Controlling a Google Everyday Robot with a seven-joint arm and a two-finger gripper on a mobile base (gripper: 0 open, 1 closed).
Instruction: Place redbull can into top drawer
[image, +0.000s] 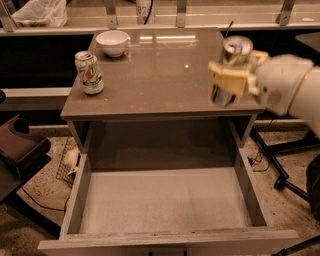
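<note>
My gripper (231, 78) comes in from the right and is shut on the redbull can (233, 55), a slim dark silvery can with a shiny top. It holds the can upright above the right front part of the cabinet top (160, 75). The top drawer (165, 200) is pulled wide open below and in front, with a pale flat bottom and nothing in it. The can's lower body is partly hidden behind my tan fingers (224, 80).
A wider pale can with green-red markings (89, 73) stands at the left of the cabinet top. A white bowl (112, 42) sits at the back left. A dark chair (20, 150) is at the left, and chair legs and cables (280, 170) at the right.
</note>
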